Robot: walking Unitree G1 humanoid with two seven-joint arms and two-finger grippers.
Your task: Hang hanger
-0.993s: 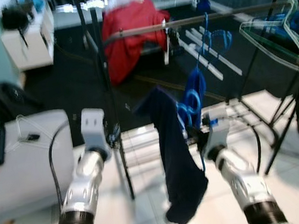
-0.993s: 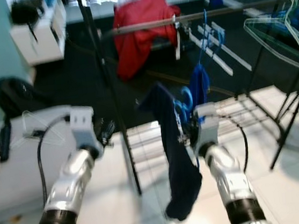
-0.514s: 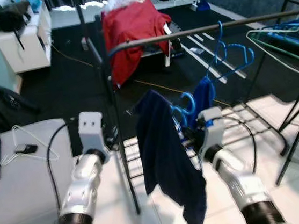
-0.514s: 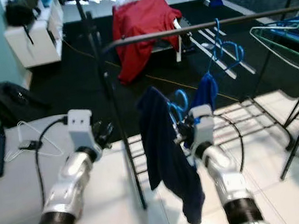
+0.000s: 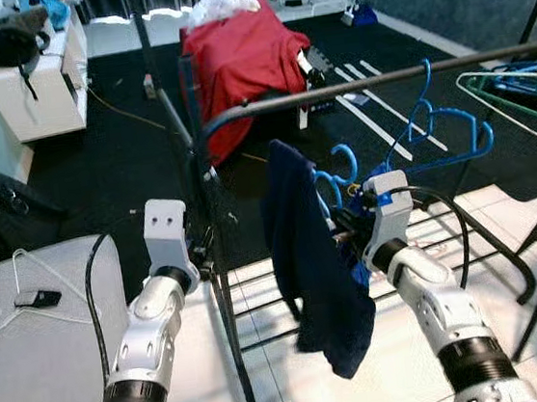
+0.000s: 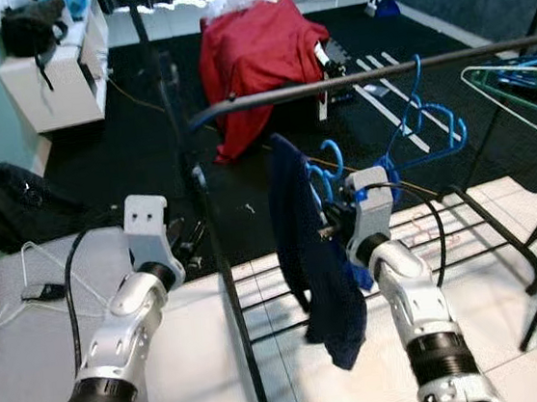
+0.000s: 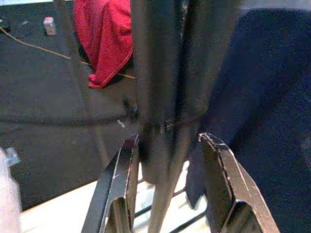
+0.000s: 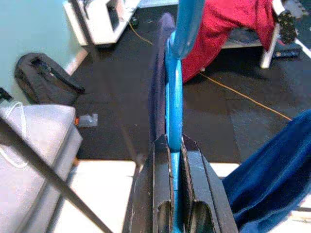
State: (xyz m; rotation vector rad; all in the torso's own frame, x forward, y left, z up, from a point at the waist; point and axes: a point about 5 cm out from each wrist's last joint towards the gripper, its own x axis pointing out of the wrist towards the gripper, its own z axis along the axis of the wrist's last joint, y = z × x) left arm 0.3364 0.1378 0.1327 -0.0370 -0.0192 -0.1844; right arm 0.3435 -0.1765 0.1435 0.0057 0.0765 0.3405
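The right gripper (image 8: 175, 160) is pinching a blue hanger (image 8: 174, 111), with its two black fingers pressed tight against the hanger's thin plastic on both sides. In the eye views the right gripper (image 5: 341, 227) is held up just below the dark rail (image 5: 372, 83) of the clothes rack (image 5: 203, 179), and the blue hanger (image 5: 330, 186) sticks up from it toward 12 o'clock, its curved hook near the rail but not over it. A dark navy cloth (image 5: 306, 255) hangs on the hanger, at about 9 o'clock from the gripper, and it drops down long and floppy toward the white floor (image 5: 288, 373). The hanger is bright blue, shiny and narrow. At 3 o'clock from it, another blue hanger (image 5: 439, 123) is hooked on the rail, and a pale green hanger (image 5: 520, 104) hangs farther along. The left gripper (image 7: 167, 189) has its fingers spread apart, with the black rack post between them; the pictures do not show if they touch it. In the eye views the left gripper (image 5: 202, 252) is right beside that post. Behind the rack, a red cloth (image 5: 238, 59) is draped over something on the black mat. At 9 o'clock lies a black bag (image 5: 2, 207), and a thin white wire hanger (image 5: 27, 292) rests on a grey surface (image 5: 45, 372).
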